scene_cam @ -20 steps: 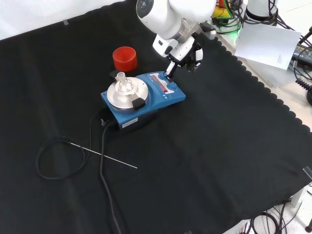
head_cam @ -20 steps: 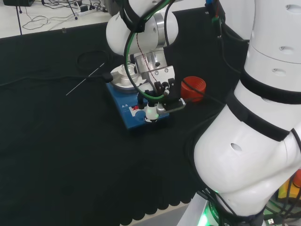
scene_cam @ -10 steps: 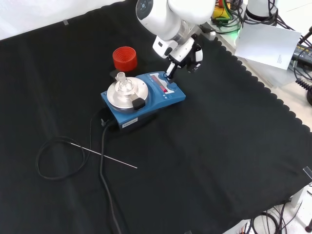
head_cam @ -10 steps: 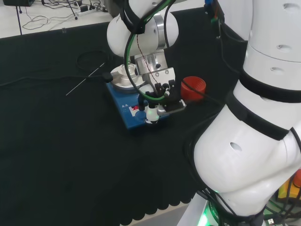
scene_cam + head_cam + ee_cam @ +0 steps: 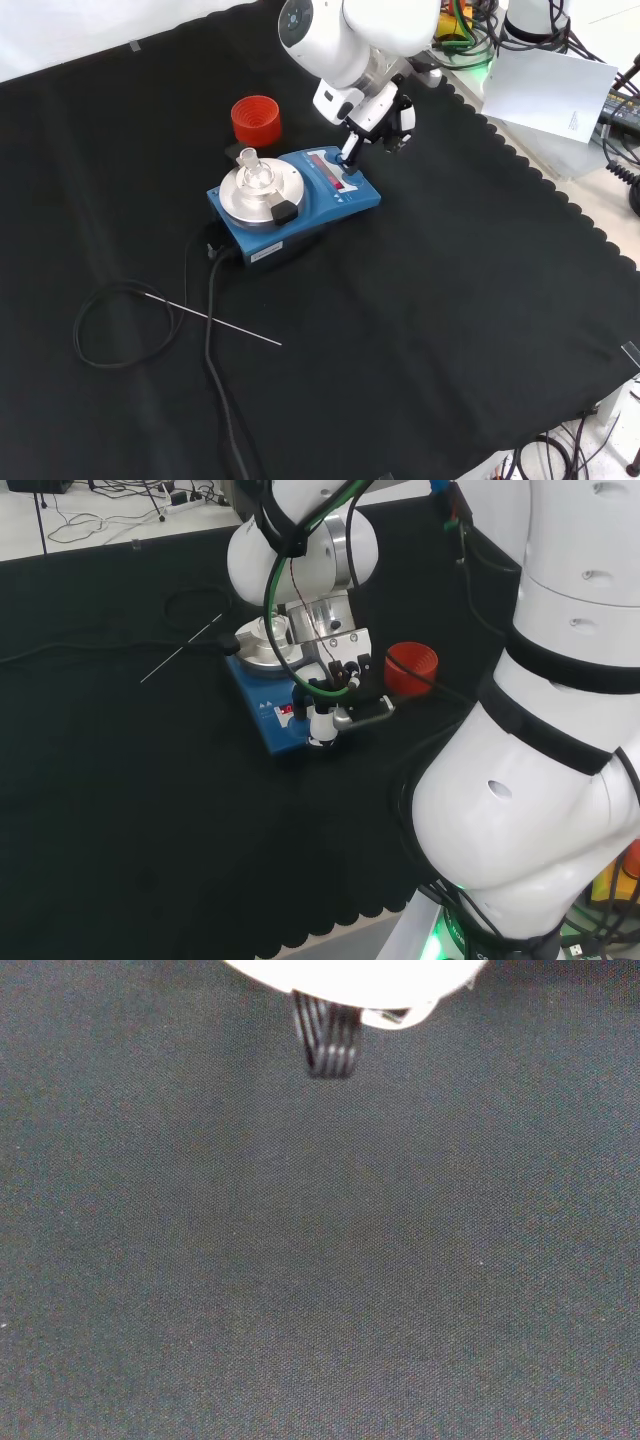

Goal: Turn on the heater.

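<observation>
Blue heater (image 5: 300, 200) sits mid-cloth, round metal plate (image 5: 258, 190) toward the front view's left, control panel toward its right. Front view: the hand (image 5: 372, 110) comes down from the top, one finger (image 5: 349, 150) extended with its tip at the panel's far edge; the rest appear curled back, though I cannot tell for certain. Head view: hand (image 5: 335, 685) overlaps the heater's (image 5: 280, 715) near-right corner, contact hidden. Small clear glass piece (image 5: 249, 163) on the plate. Red ribbed ring (image 5: 256, 119) stands just behind the heater in the front view, to the right (image 5: 411, 668) in the head view. Thin metal rod (image 5: 215, 320) and black cable loop (image 5: 120, 325) lie nearer the camera. Wrist view: bare black cloth (image 5: 320, 1260).
</observation>
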